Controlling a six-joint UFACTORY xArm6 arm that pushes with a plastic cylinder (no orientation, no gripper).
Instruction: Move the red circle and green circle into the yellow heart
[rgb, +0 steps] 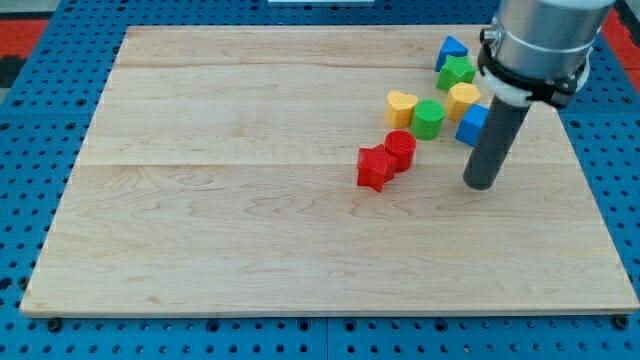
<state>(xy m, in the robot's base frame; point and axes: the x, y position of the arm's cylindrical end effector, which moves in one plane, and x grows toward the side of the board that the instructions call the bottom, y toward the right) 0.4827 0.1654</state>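
Camera view: pale wooden board (250, 200) on blue pegboard (40, 120), red border beyond.

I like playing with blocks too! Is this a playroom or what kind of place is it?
Probably a robot lab bench, not a playroom: a wooden board sits on a blue pegboard table, and a robot arm's rod, my tip, pushes blocks like the red circle.

red circle (401, 148), green circle (428, 118), yellow heart (401, 105), clustered

Board (250, 220) pale wood, smooth, matt; blocks look like ribbed plastic, e.g. red circle (401, 149); rod matt dark.
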